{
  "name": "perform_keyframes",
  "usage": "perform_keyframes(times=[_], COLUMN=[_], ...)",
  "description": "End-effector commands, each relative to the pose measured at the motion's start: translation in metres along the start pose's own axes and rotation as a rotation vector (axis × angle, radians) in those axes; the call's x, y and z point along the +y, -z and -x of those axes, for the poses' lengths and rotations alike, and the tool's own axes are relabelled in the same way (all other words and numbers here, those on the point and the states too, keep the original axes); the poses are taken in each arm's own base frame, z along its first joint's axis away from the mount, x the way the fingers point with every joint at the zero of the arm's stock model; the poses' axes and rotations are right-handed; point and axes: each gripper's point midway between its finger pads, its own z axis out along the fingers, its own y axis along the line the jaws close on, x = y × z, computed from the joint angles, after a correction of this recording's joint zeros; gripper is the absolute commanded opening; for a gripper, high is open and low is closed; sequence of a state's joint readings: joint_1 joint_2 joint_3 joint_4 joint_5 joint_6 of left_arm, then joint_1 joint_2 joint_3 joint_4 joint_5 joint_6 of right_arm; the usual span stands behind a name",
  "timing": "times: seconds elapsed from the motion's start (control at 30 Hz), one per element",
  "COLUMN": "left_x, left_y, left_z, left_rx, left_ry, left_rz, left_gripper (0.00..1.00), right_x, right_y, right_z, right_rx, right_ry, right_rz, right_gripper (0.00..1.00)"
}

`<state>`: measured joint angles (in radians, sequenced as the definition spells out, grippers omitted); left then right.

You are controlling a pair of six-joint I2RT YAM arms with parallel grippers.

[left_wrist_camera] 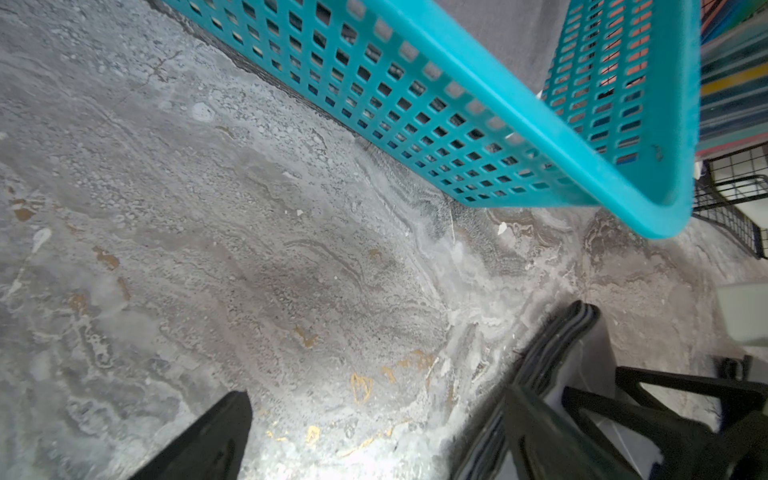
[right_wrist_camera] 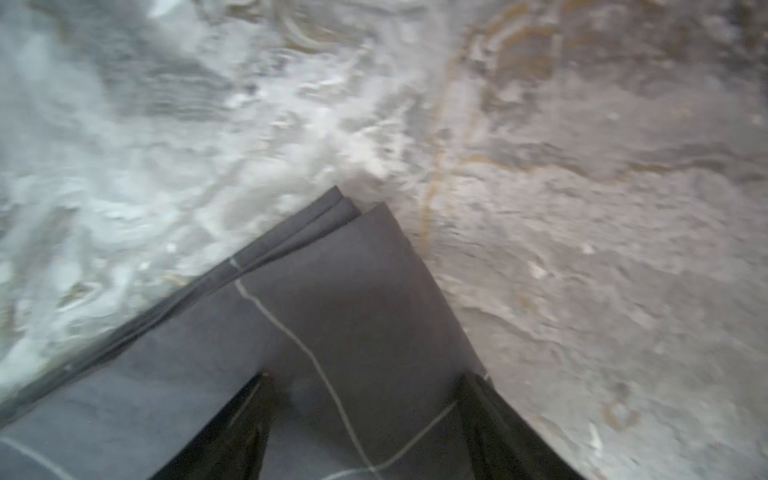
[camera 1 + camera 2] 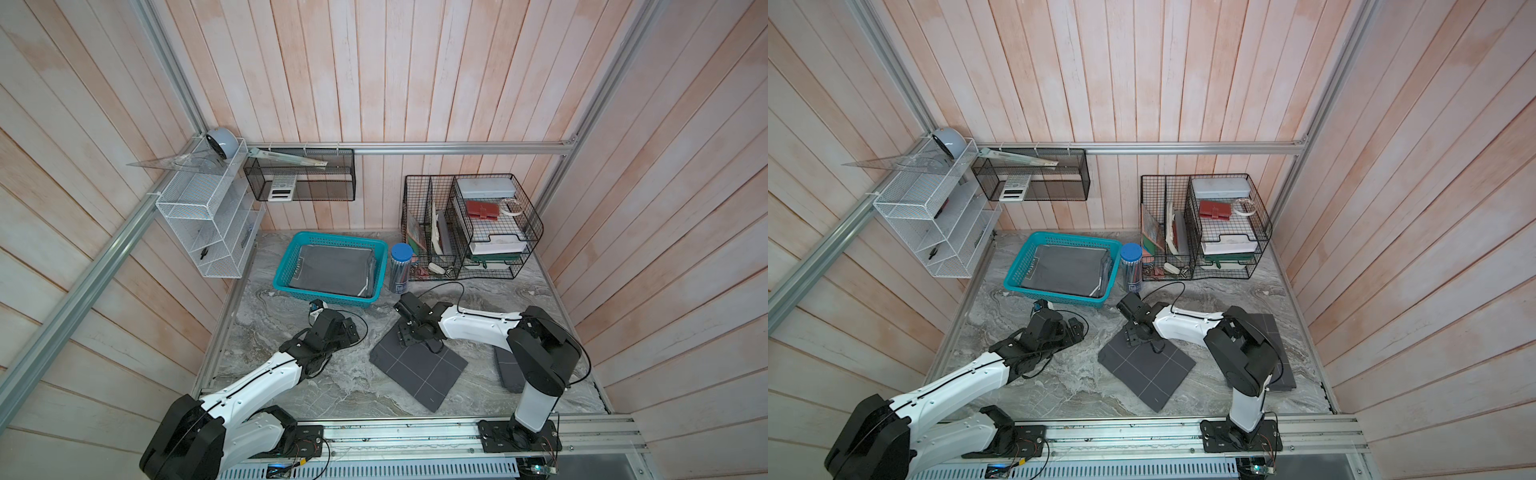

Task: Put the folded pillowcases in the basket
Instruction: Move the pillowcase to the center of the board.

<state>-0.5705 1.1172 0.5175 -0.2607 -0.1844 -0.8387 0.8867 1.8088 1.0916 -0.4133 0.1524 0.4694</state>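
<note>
The folded pillowcase (image 3: 419,368) (image 3: 1148,368) is dark grey with thin white grid lines and lies flat on the marble table. My right gripper (image 3: 405,336) (image 2: 365,386) is open, low over its far corner. One fingertip (image 2: 253,411) rests above the cloth and the other sits at the cloth's edge. The teal basket (image 3: 286,259) (image 3: 1017,266) (image 1: 457,104) stands behind, with grey folded fabric (image 3: 332,270) inside. My left gripper (image 3: 351,328) (image 1: 374,419) is open and empty over bare table, just in front of the basket. The pillowcase corner (image 1: 557,345) shows beside it.
A blue-lidded pen canister (image 3: 401,266) stands right of the basket. A black wire organizer (image 3: 469,228) fills the back right. A white wire shelf (image 3: 203,220) hangs on the left wall. Another dark folded cloth (image 3: 1273,332) lies behind my right arm.
</note>
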Motion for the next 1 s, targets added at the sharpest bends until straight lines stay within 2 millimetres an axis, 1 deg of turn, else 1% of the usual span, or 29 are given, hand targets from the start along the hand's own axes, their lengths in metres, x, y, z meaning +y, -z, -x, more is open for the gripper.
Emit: perform_keyframes(times=[0.0,0.07,0.13,0.17,0.23,0.3,0.47,0.53,0.6,0.67,0.77,0.9,0.97], left_x=[-0.004,-0.006,-0.01,-0.015,-0.027,-0.042,-0.08,-0.09,-0.092,-0.089,-0.092,-0.09,-0.081], left_y=[0.0,-0.003,-0.007,-0.009,-0.012,-0.014,-0.027,-0.033,-0.041,-0.047,-0.05,-0.047,-0.045], left_z=[0.0,-0.003,-0.006,-0.008,-0.012,-0.017,-0.041,-0.05,-0.058,-0.062,-0.068,-0.074,-0.081], left_rx=[-0.009,0.007,0.033,0.05,0.072,0.083,0.158,0.178,0.196,0.217,0.245,0.261,0.278], left_ry=[0.006,0.001,0.011,0.012,-0.007,-0.055,-0.129,-0.164,-0.191,-0.188,-0.194,-0.198,-0.192], left_rz=[-0.024,-0.03,-0.038,-0.051,-0.078,-0.087,-0.146,-0.142,-0.112,-0.083,-0.082,-0.092,-0.07], left_gripper=[1.0,1.0,1.0,1.0,1.0,1.0,1.0,1.0,0.99,0.99,0.97,0.93,0.89], right_x=[0.016,0.014,-0.002,-0.011,-0.028,-0.041,-0.06,-0.066,-0.068,-0.072,-0.07,-0.071,-0.067], right_y=[0.005,0.013,0.023,0.028,0.035,0.041,0.052,0.054,0.051,0.045,0.035,0.024,0.02], right_z=[0.006,0.009,0.009,0.005,-0.005,-0.021,-0.058,-0.069,-0.078,-0.082,-0.083,-0.074,-0.064], right_rx=[-0.011,-0.04,-0.082,-0.092,-0.085,-0.063,-0.025,-0.018,-0.015,-0.01,0.002,0.006,0.001], right_ry=[0.041,0.049,0.047,0.043,0.023,0.005,-0.072,-0.107,-0.147,-0.176,-0.18,-0.185,-0.171], right_rz=[0.041,0.031,-0.02,-0.05,-0.081,-0.102,-0.115,-0.117,-0.113,-0.127,-0.136,-0.174,-0.172], right_gripper=[0.77,0.77,0.77,0.77,0.77,0.77,0.77,0.77,0.77,0.77,0.77,0.77,0.77])
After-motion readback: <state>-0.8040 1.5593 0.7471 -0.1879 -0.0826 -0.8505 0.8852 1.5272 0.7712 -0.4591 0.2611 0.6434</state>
